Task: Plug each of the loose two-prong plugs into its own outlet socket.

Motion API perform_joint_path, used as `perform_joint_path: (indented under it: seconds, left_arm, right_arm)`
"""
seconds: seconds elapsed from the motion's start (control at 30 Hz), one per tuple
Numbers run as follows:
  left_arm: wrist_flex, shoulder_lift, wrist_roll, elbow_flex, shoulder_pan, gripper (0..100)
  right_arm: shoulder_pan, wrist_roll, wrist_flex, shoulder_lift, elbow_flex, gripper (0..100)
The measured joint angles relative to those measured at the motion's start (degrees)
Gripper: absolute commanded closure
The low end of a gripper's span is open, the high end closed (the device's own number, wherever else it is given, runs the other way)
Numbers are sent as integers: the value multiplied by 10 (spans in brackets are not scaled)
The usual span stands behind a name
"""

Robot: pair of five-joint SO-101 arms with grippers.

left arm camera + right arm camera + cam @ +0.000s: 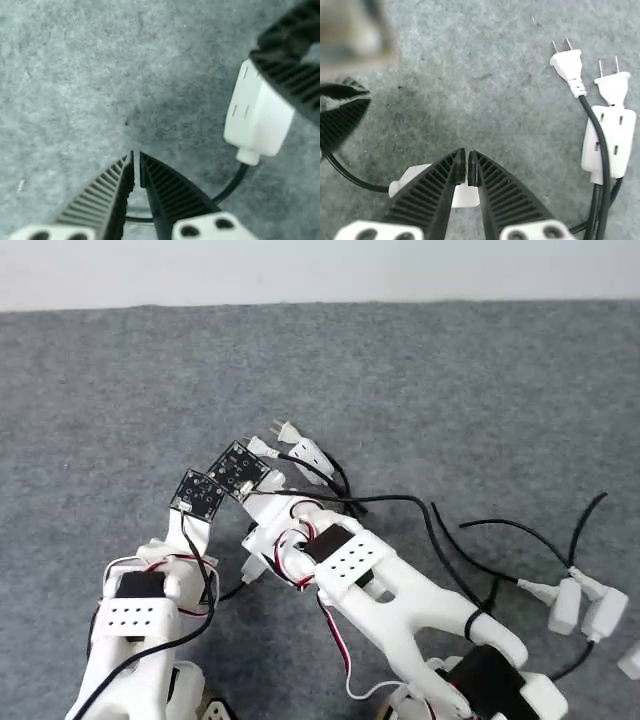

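Two loose white two-prong plugs (567, 62) (612, 82) lie side by side on the grey carpet, the second beside a white socket block (610, 145) on black cables. From above the plugs (290, 440) lie just beyond both grippers. My right gripper (466, 160) is shut, with another white socket block (402, 186) under its fingers. In the left wrist view that block (257, 117) lies on the carpet, partly behind the right arm's black finger (292, 60). My left gripper (136, 156) is shut on nothing, just left of the right gripper (240, 470) from above.
More white socket blocks (565, 605) (603, 612) on black cables lie at the table's right side. A black cable (400, 502) loops across the right arm. A cable (230, 185) runs under my left gripper. Bare carpet (450, 380) stretches to the far edge.
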Motion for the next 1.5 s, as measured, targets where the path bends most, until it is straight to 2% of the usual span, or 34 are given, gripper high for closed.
perform_joint_path:
  seconds: [0.17, 0.4, 0.67, 0.83, 1.13, 1.5]
  left_arm:
    - [47, 0, -38, -10, -36, 987]
    - [115, 0, -65, -9, -40, 987]
    - [106, 0, -65, -9, -40, 987]
    - [100, 0, -60, -9, -40, 987]
    - [100, 0, -43, -5, -40, 986]
    - [100, 0, -43, -5, -40, 985]
  right_arm:
    - [0, 11, -4, 2, 4, 991]
    - [1, 78, -5, 1, 45, 991]
    - [-1, 99, -34, -1, 55, 991]
    - [-1, 62, -59, 1, 56, 991]
    - [-1, 55, -62, 5, 57, 991]
    - [3, 81, 31, -18, 68, 990]
